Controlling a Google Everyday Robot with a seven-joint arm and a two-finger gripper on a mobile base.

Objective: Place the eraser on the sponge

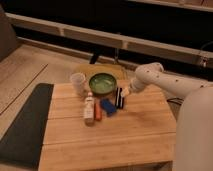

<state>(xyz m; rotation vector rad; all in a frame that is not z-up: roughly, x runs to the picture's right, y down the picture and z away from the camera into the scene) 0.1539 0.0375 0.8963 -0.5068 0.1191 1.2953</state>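
Gripper: the gripper (125, 92) hangs above the table to the right of the bowl (103, 75), its jaws standing wide, just beside the eraser's right edge; whether it touches the eraser cannot be told
Arm: one white arm (160, 82), rounded and smooth, reaching in from the right of the bowl
Eraser: one eraser (119, 97), a small black block with white stripes along its length, lying on the table just below and right of the bowl
Sponge: one sponge (107, 106), a flat blue rectangle, soft-looking, below the bowl and just left of the eraser; the eraser is beside it, not on it
Count on the table: one bowl, one cup (78, 86), one bottle (89, 109), one orange stick (98, 111), one sponge, one eraser
Containers: the bowl is round and green, and its inside shows only green; the cup is white and upright, just left of the bowl, and its inside cannot be made out
Bottle: white, standing upright, below and left of the bowl
Orange stick: narrow, lying between the bottle and the sponge, below the bowl
Table: one table (110, 145) of pale wooden planks, rectangular, carrying the bowl near its far edge
Mat: one dark flat mat (25, 125) on the floor, well left of the bowl
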